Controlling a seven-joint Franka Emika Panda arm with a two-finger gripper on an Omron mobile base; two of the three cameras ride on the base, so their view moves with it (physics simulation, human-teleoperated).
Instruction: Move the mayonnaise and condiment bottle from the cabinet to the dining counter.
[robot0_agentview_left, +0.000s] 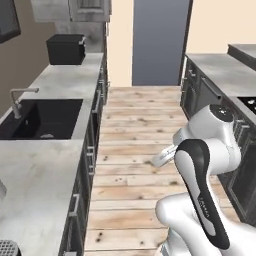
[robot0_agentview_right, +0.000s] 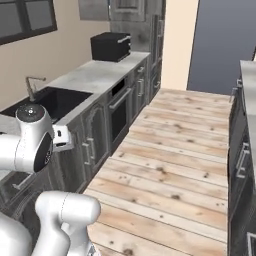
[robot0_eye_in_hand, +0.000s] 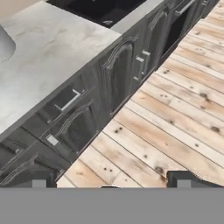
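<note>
Tool (robot0_eye_in_hand: 111, 183) wide open, nothing held: two dark fingertips (robot0_eye_in_hand: 189, 178) far apart at bottom of hand view, aimed down at plank floor (robot0_eye_in_hand: 175, 122) beside dark drawer fronts (robot0_eye_in_hand: 74, 127).

Left base view: folded white arm (robot0_agentview_left: 205, 190) with dark joint covers lower right; pale veined marble tabletop (robot0_agentview_left: 40, 170) along left wall, black sink (robot0_agentview_left: 45, 117) sunk into it, metal tap (robot0_agentview_left: 20, 100) beside sink, black boxy oven (robot0_agentview_left: 66, 49) at far end. Second marble tabletop (robot0_agentview_left: 220, 70) on right, dark grey base. Upper cabinet (robot0_agentview_left: 90, 10) bottom edge at top, grey wood grain, one door open towards the aisle.

Right base view adds lower fronts: panelled dark wood-grain doors (robot0_agentview_right: 95, 132) with bar handles (robot0_agentview_right: 90, 149), window (robot0_agentview_right: 25, 17) top left, grey door panel (robot0_agentview_right: 225, 45) at end of aisle.

Hand view adds close-up of curved door panelling and marble veining.

Mayonnaise and bottle not located; cabinet interior hidden.

Floor: light knotty wood planks running across the aisle.
</note>
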